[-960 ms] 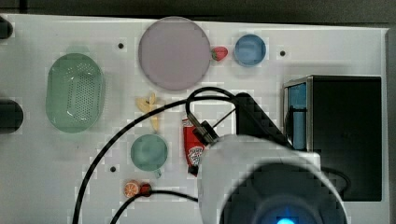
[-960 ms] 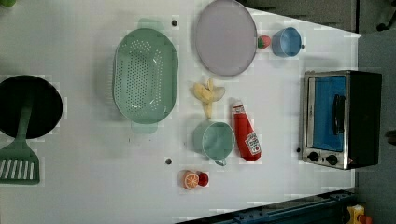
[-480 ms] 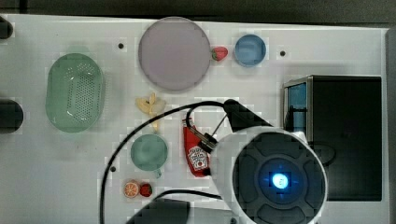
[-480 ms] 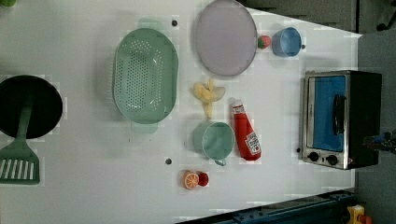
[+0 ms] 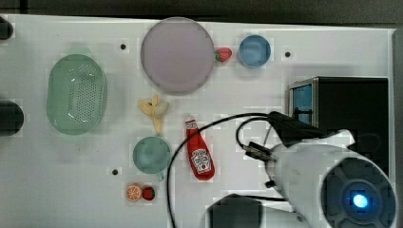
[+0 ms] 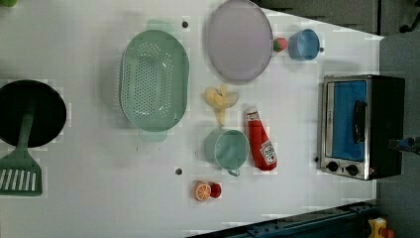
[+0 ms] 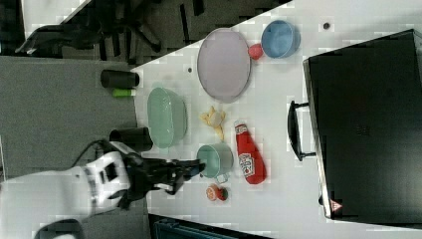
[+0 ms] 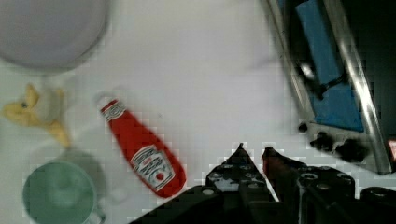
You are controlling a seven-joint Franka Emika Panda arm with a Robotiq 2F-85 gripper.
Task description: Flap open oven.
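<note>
The oven stands at the left view's right, close to the edge of the white surface, its blue glass door shut, bar handle and two black knobs facing up at the camera. In the right view the oven shows its black casing, with the handle standing proud toward the ketchup bottle. A bare strip of surface lies between bottle and oven front.

In the wrist view the gripper hangs above that strip, its fingers nearly together with a narrow gap and nothing between them, clear of the oven. The bottle's label carries print too small to read. A red warning triangle marks the oven casing in the right view.

The left view shows a green spatula on a black pan.
</note>
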